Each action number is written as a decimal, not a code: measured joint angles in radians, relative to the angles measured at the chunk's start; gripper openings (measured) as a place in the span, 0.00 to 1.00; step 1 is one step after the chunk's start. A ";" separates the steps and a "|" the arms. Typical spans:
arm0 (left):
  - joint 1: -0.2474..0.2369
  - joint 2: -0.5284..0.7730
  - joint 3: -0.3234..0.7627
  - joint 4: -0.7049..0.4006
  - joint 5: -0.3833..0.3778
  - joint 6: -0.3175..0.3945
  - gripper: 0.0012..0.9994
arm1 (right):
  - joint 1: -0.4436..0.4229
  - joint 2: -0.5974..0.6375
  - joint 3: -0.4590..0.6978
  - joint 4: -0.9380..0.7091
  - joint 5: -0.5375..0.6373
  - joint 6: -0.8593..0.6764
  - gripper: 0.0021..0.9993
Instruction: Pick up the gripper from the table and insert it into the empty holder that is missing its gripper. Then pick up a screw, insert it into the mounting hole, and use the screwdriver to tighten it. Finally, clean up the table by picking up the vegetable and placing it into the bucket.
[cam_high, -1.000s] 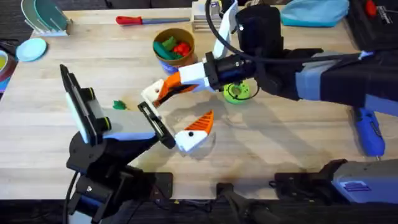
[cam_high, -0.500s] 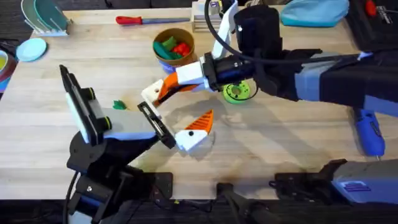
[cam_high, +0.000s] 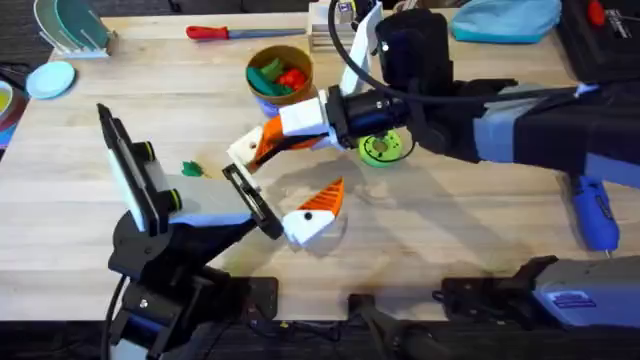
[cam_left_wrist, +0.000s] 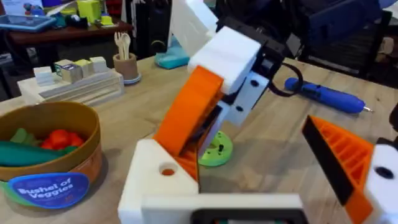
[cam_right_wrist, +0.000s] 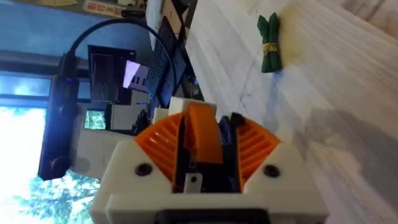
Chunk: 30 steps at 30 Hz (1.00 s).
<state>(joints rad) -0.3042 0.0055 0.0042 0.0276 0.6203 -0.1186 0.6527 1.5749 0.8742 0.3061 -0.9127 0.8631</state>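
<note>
Overhead view: the right arm is reaching across the middle from the upper right, with its forearm lying low over the table. The right gripper (cam_high: 263, 145) is clenching the gripper (cam_high: 276, 134), the small orange block, just in front of the bucket (cam_high: 281, 92). The left arm is rising from the lower left, and the left gripper (cam_high: 282, 182) is standing released, its two sides wide apart. Its white empty holder (cam_high: 240, 153) is meeting the block, while its one orange finger (cam_high: 323, 198) is pointing away toward the middle of the table. The vegetable (cam_high: 192, 169) is lying on the wood beside the left arm, and the screwdriver (cam_high: 224, 32) is lying on the right side of the table. Left wrist view: the orange block (cam_left_wrist: 189, 109) is tilting, with its long axis slanting down into the holder (cam_left_wrist: 158, 180), and its lower end is touching the holder's top. The seating seems to be only partly done, so the coming push should probably follow this slanted axis downward. A green disc (cam_left_wrist: 214, 151) is sitting behind it. Right wrist view: the ribbed pads (cam_right_wrist: 160, 140) are pressing on both sides of the block (cam_right_wrist: 202, 134), and the green bundle (cam_right_wrist: 269, 43) is resting well apart on the table.
</note>
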 joint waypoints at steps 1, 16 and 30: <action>0.000 0.000 0.000 -0.003 0.000 0.002 0.99 | 0.000 0.000 0.000 0.000 0.000 -0.001 0.44; -0.018 0.000 0.001 -0.036 0.069 0.010 0.99 | 0.012 0.001 0.000 0.000 -0.025 -0.013 0.59; -0.018 0.000 0.001 -0.036 0.073 0.010 0.99 | -0.110 0.001 0.000 0.006 -0.003 -0.089 0.96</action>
<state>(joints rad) -0.3222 0.0052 0.0048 -0.0082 0.6929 -0.1088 0.5427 1.5757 0.8738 0.3118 -0.9152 0.7744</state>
